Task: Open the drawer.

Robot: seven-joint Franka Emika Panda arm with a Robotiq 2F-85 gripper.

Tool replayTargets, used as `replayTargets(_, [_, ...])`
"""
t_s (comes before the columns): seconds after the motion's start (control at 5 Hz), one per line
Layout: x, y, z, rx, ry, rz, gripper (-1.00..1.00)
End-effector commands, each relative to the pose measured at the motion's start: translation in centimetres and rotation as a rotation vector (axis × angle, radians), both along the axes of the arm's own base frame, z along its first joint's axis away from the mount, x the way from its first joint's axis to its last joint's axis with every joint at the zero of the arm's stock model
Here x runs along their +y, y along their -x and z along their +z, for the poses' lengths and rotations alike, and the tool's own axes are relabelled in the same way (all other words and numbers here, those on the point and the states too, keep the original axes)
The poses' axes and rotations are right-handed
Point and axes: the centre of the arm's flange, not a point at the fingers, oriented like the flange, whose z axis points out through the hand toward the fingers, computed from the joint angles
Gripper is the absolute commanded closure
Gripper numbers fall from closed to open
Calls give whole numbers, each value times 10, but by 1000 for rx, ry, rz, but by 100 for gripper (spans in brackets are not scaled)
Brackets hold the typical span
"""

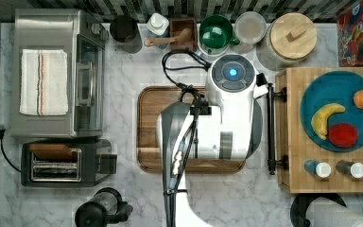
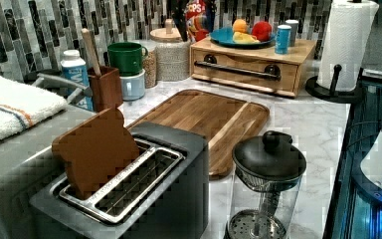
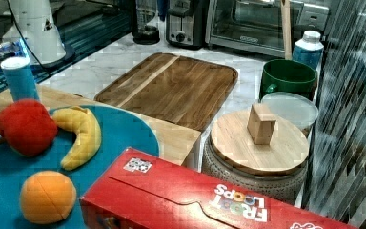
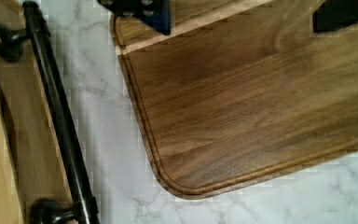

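Drawer [image 2: 245, 71] of light bamboo, long black bar handle [image 1: 271, 126] on two posts, sits shut beside the tray [image 4: 261, 107] on the counter; gripper [image 4: 240, 11] open, empty, above the tray.

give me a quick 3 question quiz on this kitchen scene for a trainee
1. True or false: the drawer is already pulled out.
2. What lies on the blue plate? A) banana, orange and red fruit B) bread C) two mugs
3. Fill in: the wooden tray lies between the drawer's black handle and the ____.

Key: 1 false, its front sits flush with the box. 2 A. 3 toaster.
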Motion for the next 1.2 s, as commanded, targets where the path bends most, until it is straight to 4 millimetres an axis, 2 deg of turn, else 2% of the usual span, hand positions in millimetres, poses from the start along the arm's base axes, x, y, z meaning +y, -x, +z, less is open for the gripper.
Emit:
replayTargets(0.2, [-83,29,6,-56,37,218,-100])
replayTargets(0.6, [-115,45,-18,-96,40,293,-100])
replayTargets(1.0, [-133,54,-45,-119,53,322,-100])
replayTargets(1.2, [-135,61,-63,-149,61,328,-100])
